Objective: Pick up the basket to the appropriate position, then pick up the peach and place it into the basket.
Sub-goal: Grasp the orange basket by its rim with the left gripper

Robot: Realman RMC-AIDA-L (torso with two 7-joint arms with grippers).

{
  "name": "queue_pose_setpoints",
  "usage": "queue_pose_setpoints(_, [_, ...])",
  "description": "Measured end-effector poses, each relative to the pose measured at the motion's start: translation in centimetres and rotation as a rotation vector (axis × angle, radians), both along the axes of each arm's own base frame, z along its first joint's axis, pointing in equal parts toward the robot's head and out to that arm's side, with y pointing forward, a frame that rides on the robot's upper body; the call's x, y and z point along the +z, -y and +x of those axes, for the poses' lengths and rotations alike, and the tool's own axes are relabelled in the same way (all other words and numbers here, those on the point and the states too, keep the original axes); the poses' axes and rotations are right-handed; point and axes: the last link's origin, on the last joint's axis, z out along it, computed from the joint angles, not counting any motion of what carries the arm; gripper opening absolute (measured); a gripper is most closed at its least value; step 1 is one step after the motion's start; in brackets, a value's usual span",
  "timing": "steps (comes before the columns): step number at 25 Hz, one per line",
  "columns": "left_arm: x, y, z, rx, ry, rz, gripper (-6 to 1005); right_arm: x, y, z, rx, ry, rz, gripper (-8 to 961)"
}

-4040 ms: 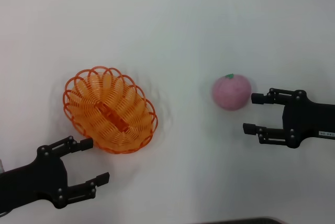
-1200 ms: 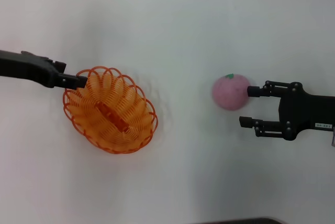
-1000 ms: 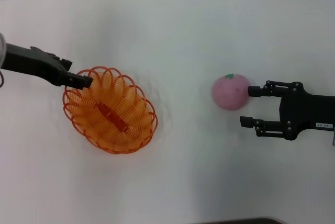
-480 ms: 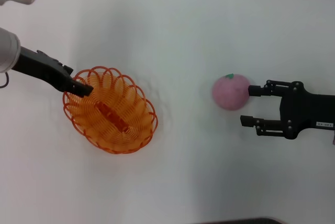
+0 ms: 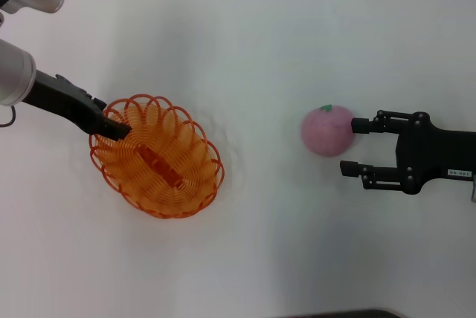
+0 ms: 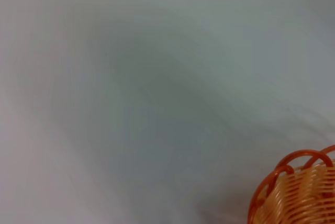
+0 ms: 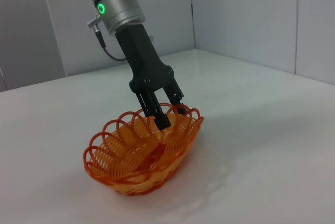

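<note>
We see a shiny orange plastic basket (image 5: pixel 157 156), a fuzzy pink peach (image 5: pixel 328 130) (soft-looking), and a smooth white tabletop (image 5: pixel 282 36).

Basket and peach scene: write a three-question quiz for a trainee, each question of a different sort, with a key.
1. True or false: the peach lies inside the basket.
2. Which gripper is at the basket's rim? A) left gripper B) right gripper C) neither
3. Fill in: the right gripper's upper fingertip is next to the ____.

Key
1. False: the peach lies on the table, apart from the basket.
2. A: its fingers straddle the rim in the right wrist view.
3. Peach: the fingers are spread, not around it.
</note>
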Motion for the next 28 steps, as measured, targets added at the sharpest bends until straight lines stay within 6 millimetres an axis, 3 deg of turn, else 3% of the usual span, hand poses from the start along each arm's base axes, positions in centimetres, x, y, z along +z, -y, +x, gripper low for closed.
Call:
queue_pose_setpoints(11, [-0.3, 0.1, 0.2, 0.008, -0.022, -0.009, 551, 0.0, -0.2, -0.1, 0.004, 0.001, 0.001, 766])
queue_pose_setpoints(14, [-0.3, 0.1, 0.4, 0.02, -0.018, -0.006, 374, 0.0, -0.2, -0.1, 0.005, 0.0, 0.002, 766])
queue_pose_setpoints(19, [-0.3, 0.2, 0.8, 0.058, -0.007, -0.02, 184, 0.0, -0.3, -0.2, 0.005, -0.001, 0.005, 766])
queue_pose_setpoints(28, [1.1, -0.2, 1.3, 0.226, 0.048, 0.022, 101, 0.1, -0.4, -0.3, 0.01, 0.0, 0.005, 766])
